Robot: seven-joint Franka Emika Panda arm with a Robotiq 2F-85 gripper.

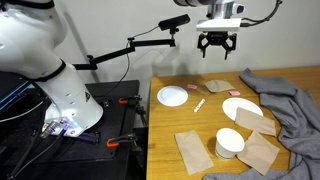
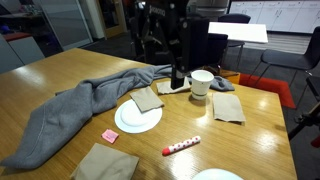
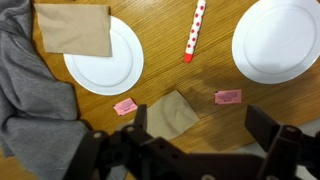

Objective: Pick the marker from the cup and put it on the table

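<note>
Wrist view: marker on bare table, room around, end effector spread.

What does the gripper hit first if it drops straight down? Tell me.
Probably the small tan pad lying on the table, roughly centred under the open gripper; depth is unclear, nothing else intervenes.

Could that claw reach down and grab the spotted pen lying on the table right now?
Probably yes: the marker lies alone on the bare table, nothing covering it, and the open, empty claw hangs over that area.
</note>
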